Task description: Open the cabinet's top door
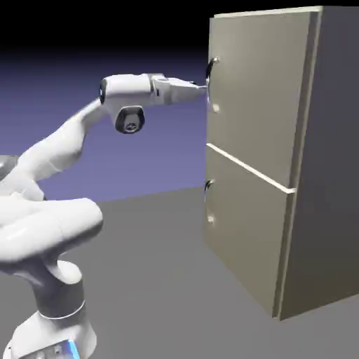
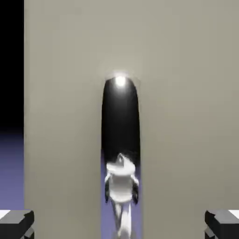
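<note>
The cabinet (image 1: pixel 328 175) stands at the right of the exterior view, beige in front and darker grey on its side. Its top door (image 1: pixel 261 84) is shut flat, with a dark curved handle (image 1: pixel 212 69) at its left edge. My gripper (image 1: pixel 205 90) reaches level toward that edge, just in front of the handle. In the hand view the top door (image 2: pixel 186 93) fills the picture and the glossy black handle (image 2: pixel 120 121) runs up the middle. Both grey fingertips (image 2: pixel 17 223) sit far apart at the bottom corners. My gripper (image 2: pixel 119 225) is open around the handle's line and holds nothing.
Below the top door is a shorter bottom door (image 1: pixel 245 231) with its own small dark handle (image 1: pixel 208 186). The cabinet rests on the grey floor (image 1: pixel 161 280). My white arm (image 1: pixel 63 147) rises from the lower left.
</note>
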{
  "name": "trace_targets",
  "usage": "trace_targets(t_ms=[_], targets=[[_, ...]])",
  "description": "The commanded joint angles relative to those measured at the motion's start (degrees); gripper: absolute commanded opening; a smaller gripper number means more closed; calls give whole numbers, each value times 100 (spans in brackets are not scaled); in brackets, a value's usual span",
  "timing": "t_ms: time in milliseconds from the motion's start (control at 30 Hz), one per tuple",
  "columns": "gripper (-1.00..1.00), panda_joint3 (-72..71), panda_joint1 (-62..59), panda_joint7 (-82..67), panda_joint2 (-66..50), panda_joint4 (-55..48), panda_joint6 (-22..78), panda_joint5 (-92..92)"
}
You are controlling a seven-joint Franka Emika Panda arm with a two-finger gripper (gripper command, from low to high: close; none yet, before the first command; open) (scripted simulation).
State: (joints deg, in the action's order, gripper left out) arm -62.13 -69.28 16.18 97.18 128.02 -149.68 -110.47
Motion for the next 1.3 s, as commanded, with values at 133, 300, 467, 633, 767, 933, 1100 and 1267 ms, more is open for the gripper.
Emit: trace_targets(t_ms=[133, 300, 467, 633, 767, 933, 1100, 1267], targets=[[-100, 202, 531, -743, 87, 585, 384, -539], [-100, 673, 1433, -1786, 223, 1623, 1177, -1070], [-100, 1418, 2312, -2647, 320, 2662, 2108, -1081], [-100, 2455, 2948, -3303, 364, 3463, 3019, -589], [-100, 3285, 3137, -3628, 380, 3832, 3660, -61], [-100, 4288, 3022, -3942, 342, 4090, 4528, 580], [-100, 5054, 2251, -4134, 275, 4187, 5775, 905], [-100, 5284, 1236, -4078, 333, 4234, 6893, 706]])
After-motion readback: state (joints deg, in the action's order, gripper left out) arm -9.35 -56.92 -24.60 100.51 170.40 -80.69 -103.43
